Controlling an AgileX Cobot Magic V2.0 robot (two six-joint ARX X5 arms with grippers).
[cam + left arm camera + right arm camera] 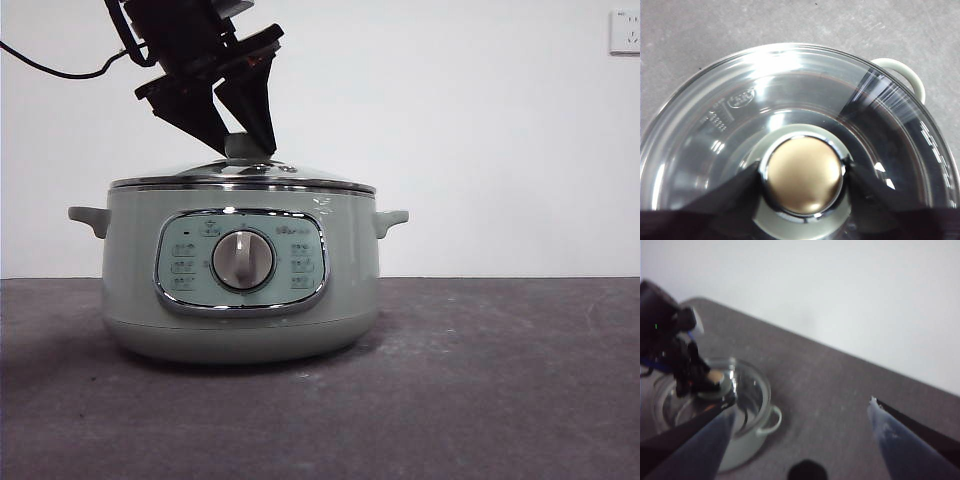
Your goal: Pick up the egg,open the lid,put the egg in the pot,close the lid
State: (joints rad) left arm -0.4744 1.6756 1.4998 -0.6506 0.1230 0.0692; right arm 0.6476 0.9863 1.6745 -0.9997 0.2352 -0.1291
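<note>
Lid seated on the pot, left gripper straddling its knob.
Right gripper hangs apart, 2 fingers spread wide; egg seemingly hidden inside.

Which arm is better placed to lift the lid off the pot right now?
Left. Its end effector straddles the lid's knob, with the lid seated on the pot. The right end effector hangs open, high above the table and away.
</note>
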